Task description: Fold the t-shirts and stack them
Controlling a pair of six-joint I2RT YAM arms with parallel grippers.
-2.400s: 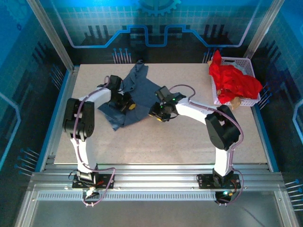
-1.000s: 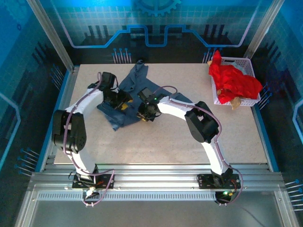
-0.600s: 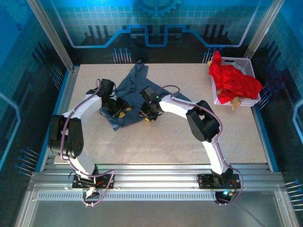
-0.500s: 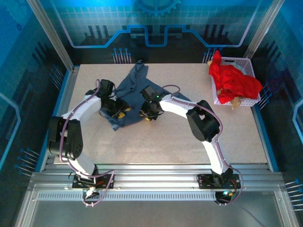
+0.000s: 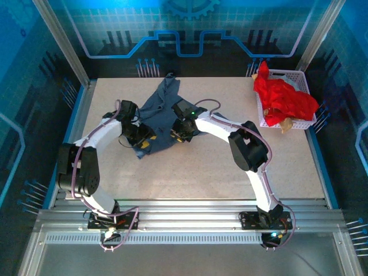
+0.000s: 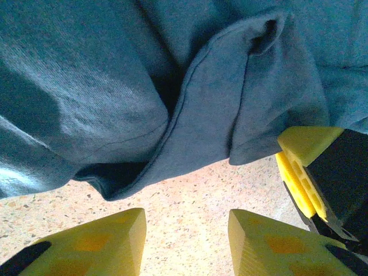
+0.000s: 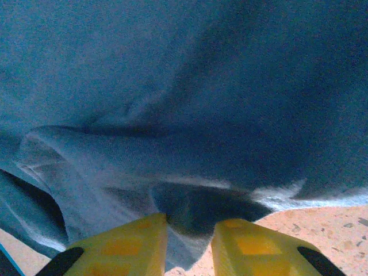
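The slate-blue t-shirt (image 5: 161,106) lies crumpled on the table's left-centre, one end trailing toward the back. My left gripper (image 5: 142,139) is low at the shirt's near-left edge. In the left wrist view it (image 6: 187,221) stands open over bare tabletop, with the shirt's folded hem (image 6: 190,126) just ahead of the fingertips. My right gripper (image 5: 179,134) is at the shirt's near-right edge, and in its wrist view it (image 7: 190,221) is closing on a fold of the blue cloth (image 7: 201,75). The red t-shirt (image 5: 284,99) is heaped in the basket.
A white lattice basket (image 5: 300,79) stands at the back right corner, with a tan item (image 5: 286,123) hanging over its near rim. The right gripper's yellow finger (image 6: 307,167) sits close to my left gripper. The speckled table (image 5: 230,167) has free room in front and on the right.
The left gripper slid toward the near side along the shirt's left edge. The right gripper shifted to the left, part open. The shirt's near part is more bunched.
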